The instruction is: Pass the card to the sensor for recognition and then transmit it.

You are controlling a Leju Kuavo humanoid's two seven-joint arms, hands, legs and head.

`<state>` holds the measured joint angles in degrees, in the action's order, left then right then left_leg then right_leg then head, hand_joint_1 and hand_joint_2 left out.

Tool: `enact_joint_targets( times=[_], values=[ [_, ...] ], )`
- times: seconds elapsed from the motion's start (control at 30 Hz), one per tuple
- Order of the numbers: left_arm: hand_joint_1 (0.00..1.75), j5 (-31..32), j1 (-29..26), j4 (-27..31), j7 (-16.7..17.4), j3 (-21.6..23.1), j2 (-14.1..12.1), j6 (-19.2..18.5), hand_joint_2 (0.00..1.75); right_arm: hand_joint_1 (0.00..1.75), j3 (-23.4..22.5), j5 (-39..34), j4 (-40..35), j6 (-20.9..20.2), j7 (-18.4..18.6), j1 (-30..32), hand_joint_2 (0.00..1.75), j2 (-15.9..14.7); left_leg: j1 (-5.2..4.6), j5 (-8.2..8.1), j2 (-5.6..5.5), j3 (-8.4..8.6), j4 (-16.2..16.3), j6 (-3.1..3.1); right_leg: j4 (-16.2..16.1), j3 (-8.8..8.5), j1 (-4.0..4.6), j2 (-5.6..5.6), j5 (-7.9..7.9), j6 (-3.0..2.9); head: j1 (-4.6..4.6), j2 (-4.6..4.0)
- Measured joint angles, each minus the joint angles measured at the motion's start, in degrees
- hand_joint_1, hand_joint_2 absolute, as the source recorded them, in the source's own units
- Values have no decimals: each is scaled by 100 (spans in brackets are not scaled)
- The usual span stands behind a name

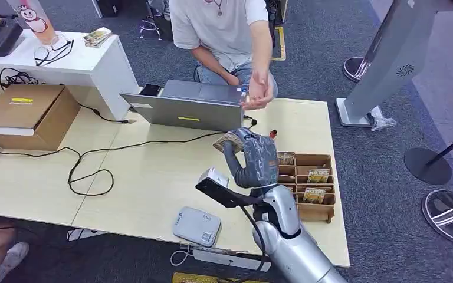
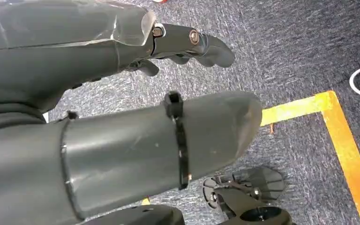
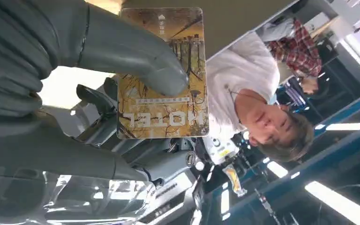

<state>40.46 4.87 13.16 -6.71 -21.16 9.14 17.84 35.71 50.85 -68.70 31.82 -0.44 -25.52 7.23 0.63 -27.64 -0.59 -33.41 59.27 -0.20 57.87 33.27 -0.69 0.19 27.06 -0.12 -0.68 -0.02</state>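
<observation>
My right hand [image 1: 252, 156] is raised above the table in front of the laptop and pinches a yellow-brown hotel card [image 1: 226, 142] between thumb and fingers. In the right wrist view the card [image 3: 168, 119] reads "HOTEL", with my thumb [image 3: 140, 56] pressed on its face. A person's open hand [image 1: 258, 93] reaches out just above and beyond the card, a short gap away. The grey card sensor [image 1: 196, 226] lies on the table near the front edge, below and left of my hand. My left hand [image 2: 75, 79] hangs over the carpet floor with its fingers apart, holding nothing.
A brown card organizer [image 1: 324, 209] with several cards stands right of my hand. A grey laptop [image 1: 186, 107] sits at the table's back, black cables [image 1: 88, 171] trail across the left half, and a cardboard box [image 1: 29, 113] is at far left. A seated person faces me.
</observation>
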Motion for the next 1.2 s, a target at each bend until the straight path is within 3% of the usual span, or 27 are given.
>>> enact_joint_targets(
  times=[0.4, 0.87, 0.9, 0.93, 1.2],
  values=[
    [0, -24, 6, -2, 0, 0, 9, 9, 0, 175, -192, 1621, 201, 455, 617, -56, 175, 63, 0, 0, 0, 0, 0, 0, 0, 0, 0, 0, 0, 0, 0, 0],
    [0, -105, 2, -2, -28, 0, 9, 68, 0, 175, -313, 2132, 479, 455, 807, -152, 175, 214, 0, 0, 0, 0, 0, 0, 0, 0, 0, 0, 0, 0, -2, 0],
    [0, -109, 2, -2, -39, 0, 9, 70, 0, 23, -315, 2134, 490, 453, 807, -155, 175, 216, 0, 0, 0, 0, 0, 0, 0, 0, 0, 0, 0, 0, -2, 0],
    [0, -111, 2, -2, -44, 0, 9, 72, 0, 0, -319, 2152, 503, 451, 807, -161, 175, 219, 0, 0, 0, 0, 0, 0, 0, 0, 0, 0, 0, 0, 0, 0],
    [0, -114, 2, -2, -50, 0, 9, 77, 0, 0, -332, 2219, 577, 420, 820, -210, 175, 240, 0, 0, 0, 0, 0, 0, 0, 0, 0, 0, 0, 0, 0, 0]
  ],
)
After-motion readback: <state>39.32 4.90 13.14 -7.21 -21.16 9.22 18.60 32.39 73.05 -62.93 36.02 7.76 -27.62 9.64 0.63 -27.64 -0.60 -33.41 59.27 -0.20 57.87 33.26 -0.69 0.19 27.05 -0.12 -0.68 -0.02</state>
